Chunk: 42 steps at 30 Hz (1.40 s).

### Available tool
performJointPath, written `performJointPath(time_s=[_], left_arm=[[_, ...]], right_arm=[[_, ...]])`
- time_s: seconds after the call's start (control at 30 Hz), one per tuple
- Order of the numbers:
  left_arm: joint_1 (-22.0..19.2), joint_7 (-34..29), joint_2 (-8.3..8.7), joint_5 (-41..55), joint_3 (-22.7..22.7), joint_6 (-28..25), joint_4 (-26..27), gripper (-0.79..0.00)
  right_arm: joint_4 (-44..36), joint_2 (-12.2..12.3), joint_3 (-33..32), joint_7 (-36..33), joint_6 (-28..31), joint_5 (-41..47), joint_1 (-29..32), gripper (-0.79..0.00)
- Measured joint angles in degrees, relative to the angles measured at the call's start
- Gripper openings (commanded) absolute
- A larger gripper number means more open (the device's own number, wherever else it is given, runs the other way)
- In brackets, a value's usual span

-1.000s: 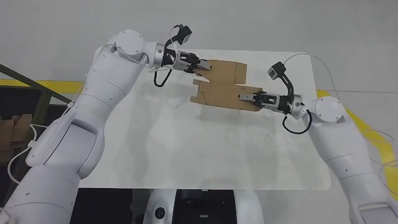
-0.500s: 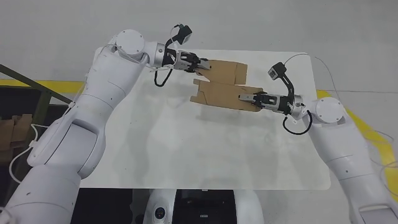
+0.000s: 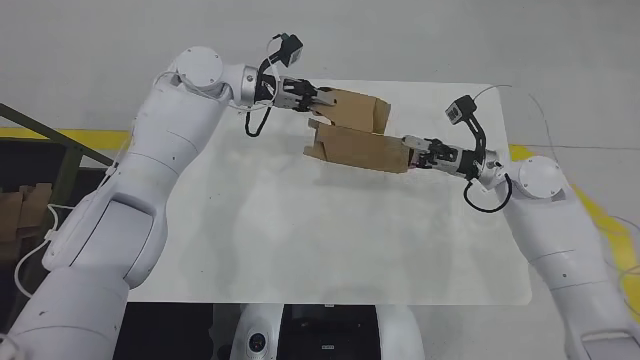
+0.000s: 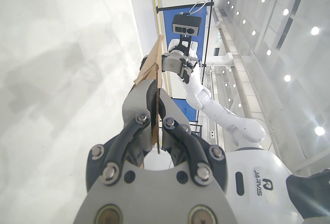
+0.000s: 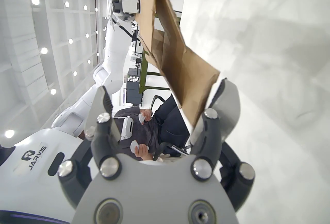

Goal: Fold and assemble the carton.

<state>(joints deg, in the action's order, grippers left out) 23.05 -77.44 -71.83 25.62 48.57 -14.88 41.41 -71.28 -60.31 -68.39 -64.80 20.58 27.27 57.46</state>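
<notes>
The brown carton [image 3: 360, 145] hangs between both arms over the far half of the white table [image 3: 300, 250], partly opened so an upper panel and a front panel show. My left gripper [image 3: 318, 100] is shut on the carton's far left edge; in the left wrist view the cardboard [image 4: 152, 62] runs straight between its pads [image 4: 154, 86]. My right gripper [image 3: 408, 150] stands at the carton's right end. In the right wrist view its fingers [image 5: 165, 86] are wide apart, and the carton's corner [image 5: 175, 55] lies against one finger [image 5: 224, 98].
The table's right edge [image 3: 515, 190] runs close behind my right arm. A dark green frame [image 3: 40, 150] with cardboard stands on the floor off the table's left side. The near half of the table is bare.
The carton has gone from a flatter shape in the air to a tilted, partly opened shape. My right gripper has drawn back to the right along the carton's end. My left gripper has lifted slightly.
</notes>
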Motion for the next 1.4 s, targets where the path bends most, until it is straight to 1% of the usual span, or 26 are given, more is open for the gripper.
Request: performJointPath(time_s=[0.17, 0.33, 0.57, 1.0, 1.4], left_arm=[[0.5, -0.4, 0.35, -0.2, 0.8, -0.5, 0.1, -0.785], [1.2, -0.8, 0.52, -0.4, 1.2, -0.5, 1.0, -0.785], [1.8, -1.9, 0.39, -0.2, 1.2, -0.8, 2.8, -0.785], [2.5, -5.6, -0.13, 3.8, 1.7, -0.7, 3.8, -0.785], [2.4, -6.4, -0.75, 4.7, 1.3, 0.0, 4.0, -0.785]], right_arm=[[-1.2, 0.6, -2.3, 1.0, 0.1, -0.5, 1.3, 0.000], [-4.7, 1.0, -4.1, 0.5, 0.8, 0.5, 3.0, 0.000], [-8.0, 0.8, -3.1, -2.0, 0.8, 2.3, 3.0, 0.000], [-2.9, -1.2, 2.8, -4.4, 3.3, 8.5, -2.2, 0.000], [0.7, -2.7, 6.3, -6.8, 4.9, 11.9, -5.0, -0.003]])
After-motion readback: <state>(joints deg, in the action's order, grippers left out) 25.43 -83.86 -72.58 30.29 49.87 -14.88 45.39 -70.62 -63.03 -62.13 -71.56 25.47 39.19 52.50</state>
